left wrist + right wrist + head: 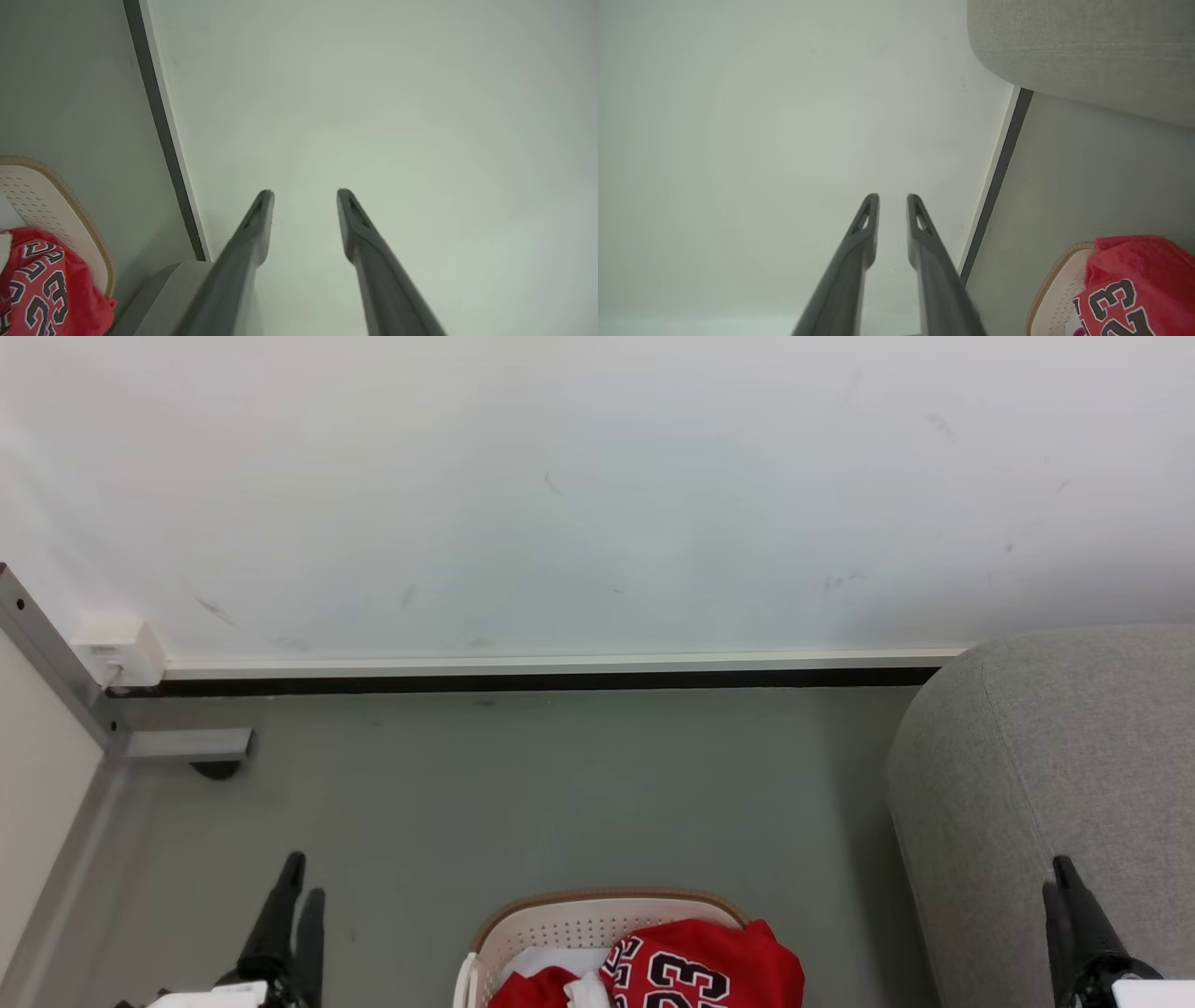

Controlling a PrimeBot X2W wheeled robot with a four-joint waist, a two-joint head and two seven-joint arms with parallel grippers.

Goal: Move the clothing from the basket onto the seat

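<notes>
Sitting in oval cream plastic basket [560, 929], bottom centre, red fabric "23" jersey [709, 971] not yet on grey woven seat [1055, 756]; left gripper [304, 193] wide, right gripper [893, 198] narrow, both empty.

The left claw [306, 875] sits at the lower left of the head view, its two long dark fingers [275, 919] pointing up and leaning slightly right. In the left wrist view the left claw [305, 192] has its fingers spread well apart, with nothing between them. The right claw [1055, 875] sits at the lower right of the head view, fingers pointing up and leaning slightly left. In the right wrist view the right claw [893, 197] has only a narrow gap between its fingertips and grips nothing.
</notes>
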